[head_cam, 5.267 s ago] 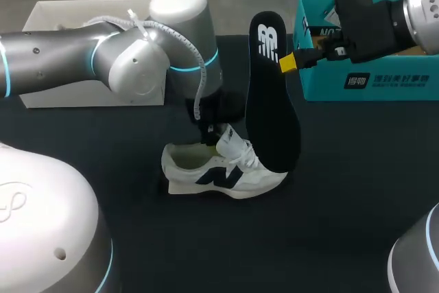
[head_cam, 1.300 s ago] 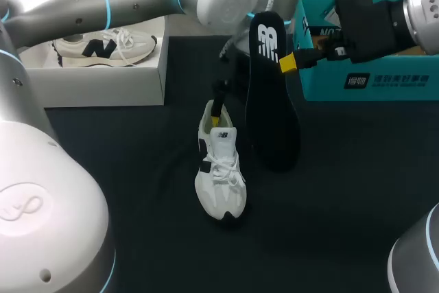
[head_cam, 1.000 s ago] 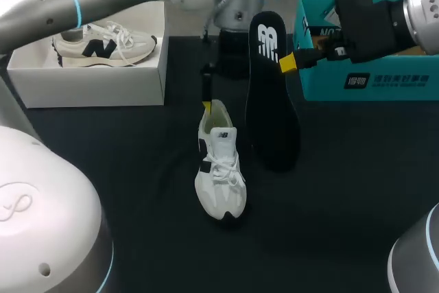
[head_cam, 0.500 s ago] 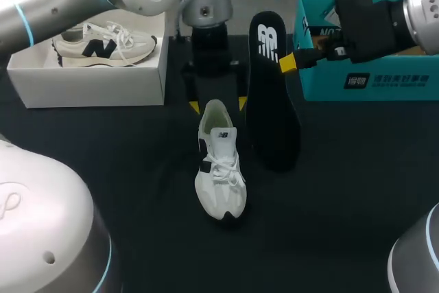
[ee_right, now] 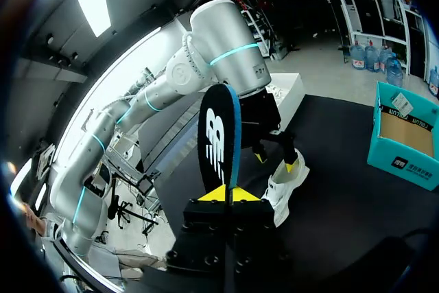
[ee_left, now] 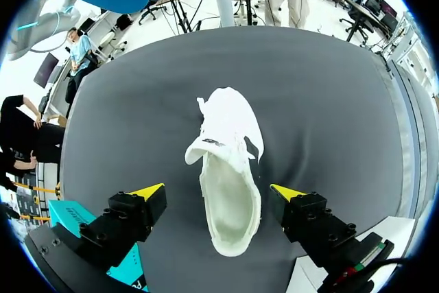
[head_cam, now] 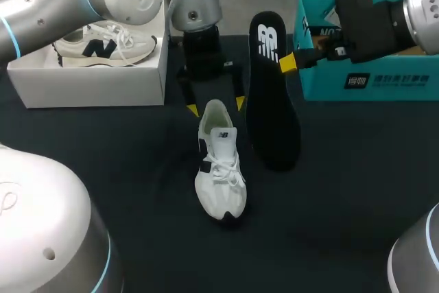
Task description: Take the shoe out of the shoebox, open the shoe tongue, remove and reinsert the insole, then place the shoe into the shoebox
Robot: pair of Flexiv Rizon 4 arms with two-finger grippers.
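Slippage is what I am worrying about most. My right gripper [head_cam: 288, 63] is pinching the black insole [head_cam: 272, 101] by one edge near its upper end. It is holding the insole upright, with the lower end hanging well above the table [head_cam: 343, 190] just beside the white shoe [head_cam: 219, 169].

That is a narrow grip on a long, bendy piece. If I am steering its low end into the shoe and it is catching on the tongue or the collar, I judge it is likely to pivot in my fingertips or buckle.

My left gripper [head_cam: 215, 106] is spread wide, one finger on each side of the heel, and the left wrist view is showing gaps on both sides. The shoe is standing on its sole, opening upward, toe pointing away from that gripper. Closing off-centre is going to shove the heel sideways and spin the shoe on the cloth. Squeezing the soft collar too hard is going to pinch the opening narrow, leaving the insole no way in.
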